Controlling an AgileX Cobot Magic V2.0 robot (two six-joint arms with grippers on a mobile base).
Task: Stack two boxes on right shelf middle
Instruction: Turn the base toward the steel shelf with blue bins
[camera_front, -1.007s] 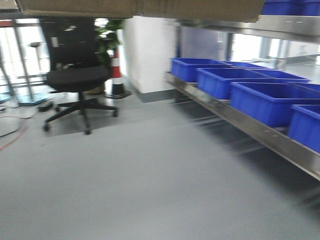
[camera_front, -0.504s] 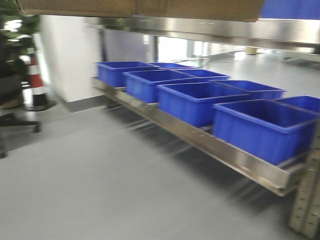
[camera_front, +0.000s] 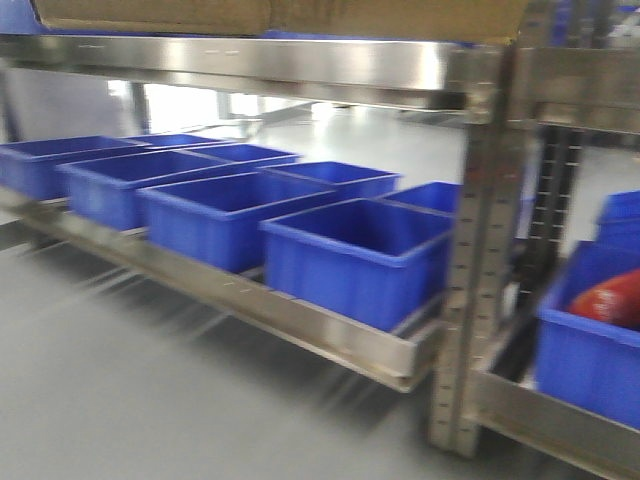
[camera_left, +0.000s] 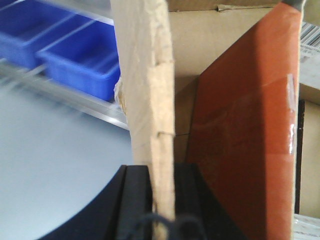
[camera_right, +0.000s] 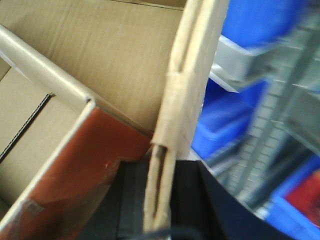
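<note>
the left pincer (camera_left: 161, 200) and right pincer (camera_right: 159, 200) each pinched a thin side wall of the cardboard box (camera_left: 145, 75), held high before the steel shelf (camera_front: 250, 62). it looked light and bendy; gripping both walls low seemed safest.

**Front-facing view.** The camera sits low, below the shelf (camera_front: 250, 60) lip, and faces the rack from close by. The underside of the box (camera_front: 300, 15) crosses the top edge of the frame. The blue bins (camera_front: 355, 255) run along the lower level, and the floor (camera_front: 120, 380) fills the lower left.

**Left wrist view.** The camera sits behind the left tool (camera_left: 161, 185) and looks along its fingers. A box wall is seen edge-on between them, very close. Bins occupy the upper left corner.

**Right wrist view.** This mirrors the left: the camera sits behind the right tool (camera_right: 160, 200), with bins and rack to the right.

All three views share the box and the bins. Both wrist views also look into the box interior.
</note>
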